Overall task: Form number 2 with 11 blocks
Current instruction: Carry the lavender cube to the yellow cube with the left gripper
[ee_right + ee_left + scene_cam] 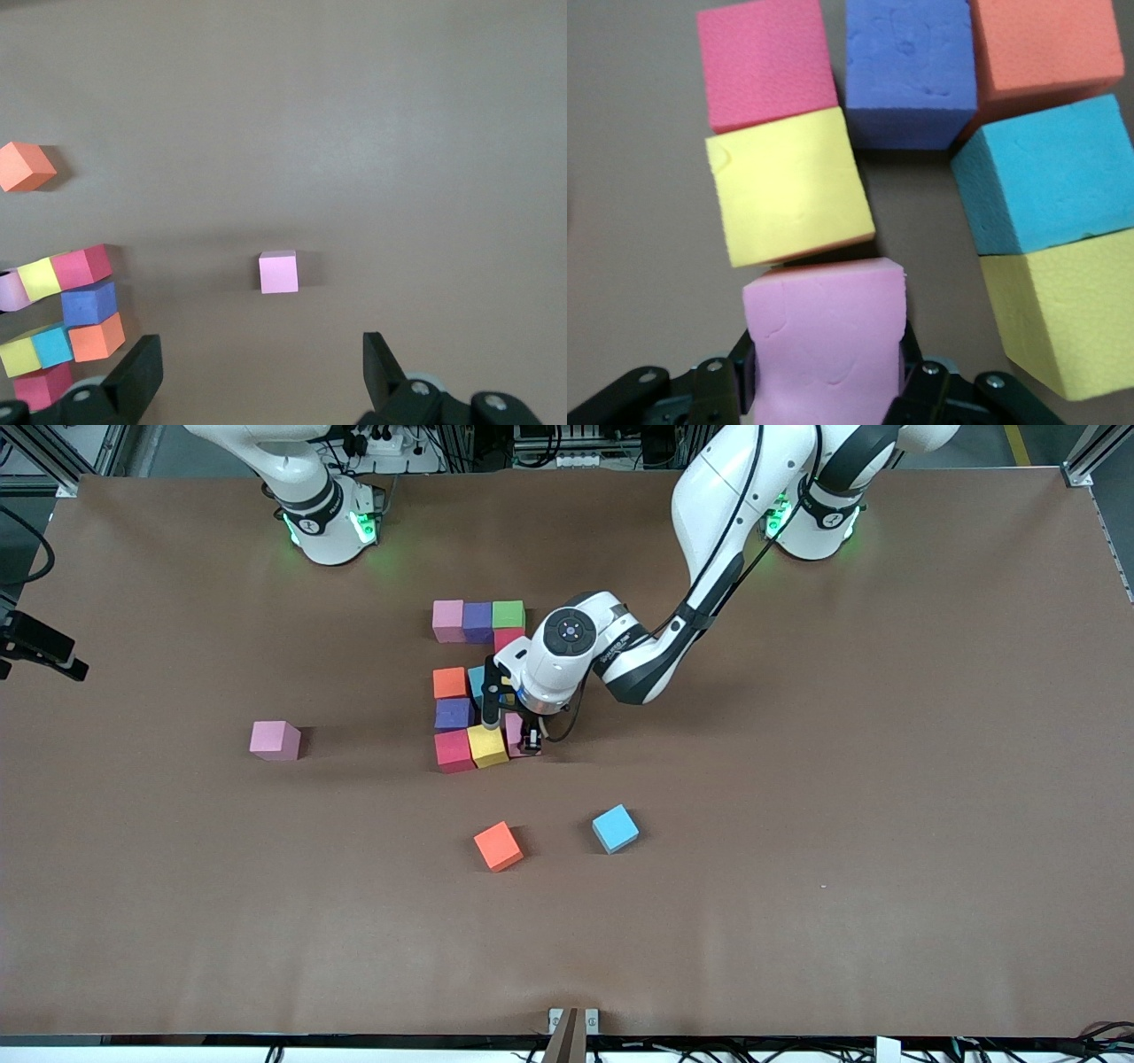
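Note:
The number 2 figure of blocks lies mid-table: pink (448, 620), purple (477, 621) and green (508, 614) in the farthest row, then red (508, 638), then orange (449, 682) and light blue (477, 679), then purple (453, 714), then red (454, 750) and yellow (487, 745). My left gripper (511, 732) is shut on a pink block (824, 328), held against that yellow block (788, 186) at the nearest row's end toward the left arm. A second yellow block (1063, 310) lies under the wrist. My right gripper (261, 354) is open and empty, high over the table.
Three loose blocks lie apart from the figure: a pink one (275, 740) toward the right arm's end, also in the right wrist view (278, 271), and an orange one (498, 846) and a light blue one (615, 828) nearer to the front camera.

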Robot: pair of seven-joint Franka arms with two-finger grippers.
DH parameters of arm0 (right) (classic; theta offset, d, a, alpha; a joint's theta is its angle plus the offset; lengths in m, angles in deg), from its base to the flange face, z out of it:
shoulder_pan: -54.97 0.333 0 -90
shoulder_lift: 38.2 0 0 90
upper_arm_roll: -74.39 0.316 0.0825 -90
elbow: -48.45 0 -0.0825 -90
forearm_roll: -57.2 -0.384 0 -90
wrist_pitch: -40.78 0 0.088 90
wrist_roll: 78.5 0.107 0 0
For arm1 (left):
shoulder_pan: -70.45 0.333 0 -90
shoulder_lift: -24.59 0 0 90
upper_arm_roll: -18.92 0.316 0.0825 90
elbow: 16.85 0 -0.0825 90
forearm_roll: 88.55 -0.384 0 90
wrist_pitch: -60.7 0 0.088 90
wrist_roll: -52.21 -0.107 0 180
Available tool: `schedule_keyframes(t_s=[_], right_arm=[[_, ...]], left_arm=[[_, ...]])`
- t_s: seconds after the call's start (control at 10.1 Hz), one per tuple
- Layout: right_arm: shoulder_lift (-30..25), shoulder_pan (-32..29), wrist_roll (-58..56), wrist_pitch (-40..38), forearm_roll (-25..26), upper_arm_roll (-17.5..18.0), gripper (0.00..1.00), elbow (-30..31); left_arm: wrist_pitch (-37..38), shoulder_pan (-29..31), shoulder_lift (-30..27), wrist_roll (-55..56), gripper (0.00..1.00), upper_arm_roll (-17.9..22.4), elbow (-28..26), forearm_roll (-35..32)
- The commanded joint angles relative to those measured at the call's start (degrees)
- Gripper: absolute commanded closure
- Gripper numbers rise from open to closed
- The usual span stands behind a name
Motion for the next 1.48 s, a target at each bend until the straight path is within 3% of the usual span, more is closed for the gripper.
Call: schedule_keyframes(t_s=[0.0,1.38], right_arm=[[-1.23,-0.48,0.34,0.24,-0.73,0.53,0.00,1.60],[-0.88,1.10,0.95,1.65,-0.73,0.79,0.00,1.43]], left_arm=[[2.51,-0.04,0.10,-1.15,1.00,0.06,1.32,1.36],[2.52,-0.21,3.27,-2.56,1.00,0.41,5.37,1.01]])
